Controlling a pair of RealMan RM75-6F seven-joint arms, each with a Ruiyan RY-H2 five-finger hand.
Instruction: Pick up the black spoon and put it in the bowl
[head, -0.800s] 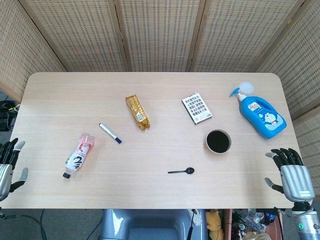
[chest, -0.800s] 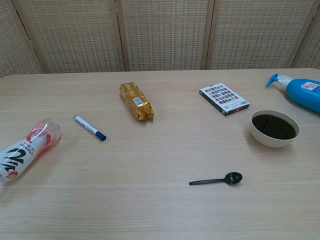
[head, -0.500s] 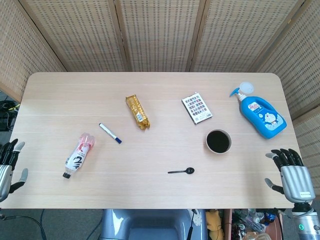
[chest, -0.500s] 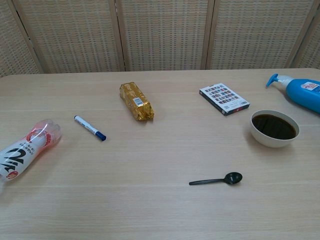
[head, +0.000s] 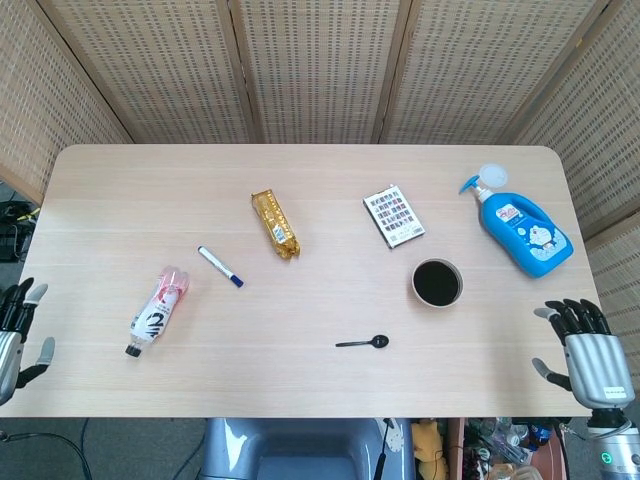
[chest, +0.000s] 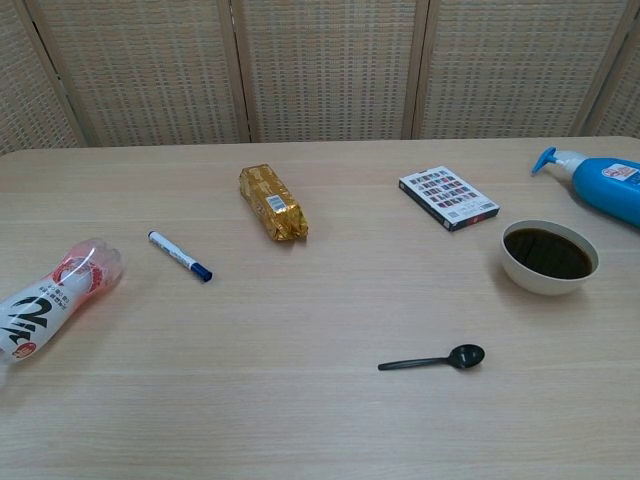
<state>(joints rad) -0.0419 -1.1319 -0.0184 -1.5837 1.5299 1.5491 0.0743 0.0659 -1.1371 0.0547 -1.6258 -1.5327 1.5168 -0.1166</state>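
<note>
- The black spoon (head: 364, 342) lies flat on the desk (head: 320, 200) in the lower middle of the head view, its handle pointing toward the left of the frame and its scoop toward the right; nothing touches it.
- The bowl (head: 437, 283) stands up and to the right of the spoon, near it but apart, white outside and dark inside; bare desk lies between the two.
- A small printed box (head: 393, 216) lies above the bowl, toward the upper middle of the frame.
- A blue pump bottle (head: 520, 227) lies on its side at the upper right, well clear of the bowl.
- A gold packet (head: 275, 223) lies left of centre, and a marker (head: 220, 267) with a blue cap lies below and left of it.
- A plastic bottle (head: 156, 313) with a red and white label lies on its side at the lower left.
- The right hand (head: 588, 360) sits at the lower right corner over the desk edge, fingers spread and holding nothing, well apart from the spoon.
- The left hand (head: 14, 335) shows at the lower left edge, partly cut off, fingers apart and empty.
</note>
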